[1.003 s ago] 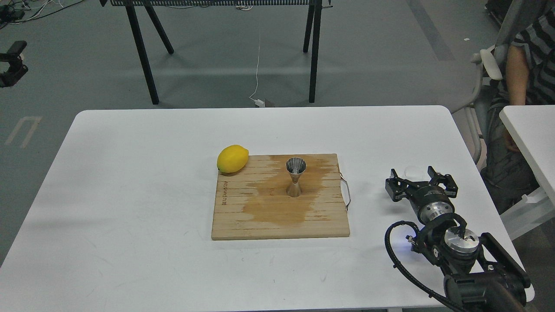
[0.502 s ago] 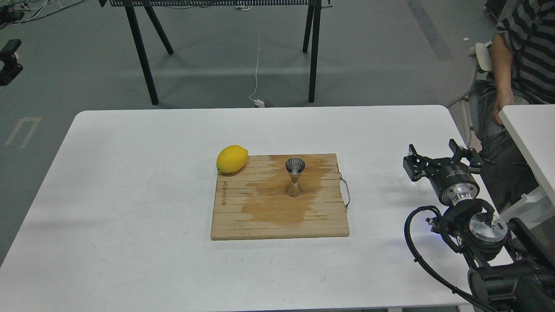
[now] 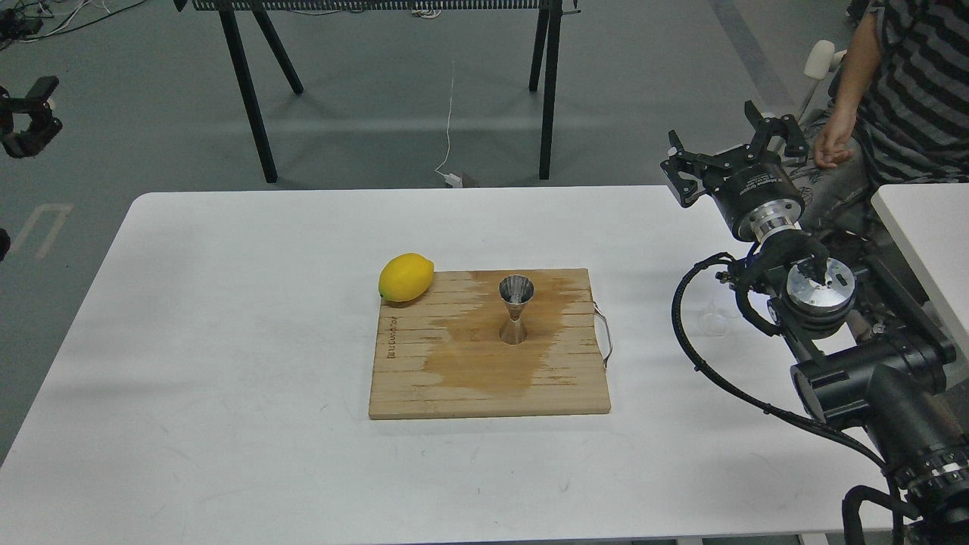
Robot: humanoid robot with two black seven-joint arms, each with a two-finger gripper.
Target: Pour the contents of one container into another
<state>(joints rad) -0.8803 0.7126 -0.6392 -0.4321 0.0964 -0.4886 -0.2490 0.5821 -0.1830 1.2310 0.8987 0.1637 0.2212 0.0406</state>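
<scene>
The steel jigger (image 3: 516, 309) stands upright on the wooden board (image 3: 484, 390), in the middle of a dark wet patch. The small clear glass cup (image 3: 714, 321) sits on the white table right of the board, faint and partly behind my right arm's black cable. My right gripper (image 3: 730, 145) is raised well above and behind the cup, over the table's far right edge, open and holding nothing. My left gripper (image 3: 26, 117) shows small and dark at the far left edge, off the table.
A yellow lemon (image 3: 406, 277) lies at the board's far left corner. A wire handle (image 3: 604, 334) sticks out of the board's right side. A person in a striped shirt (image 3: 908, 83) sits at the right, hand close to my right gripper. A second white table (image 3: 927, 235) adjoins.
My right gripper, which was down around the glass cup, has risen and moved back, leaving the cup on the table. The person at the right has leaned in closer.
</scene>
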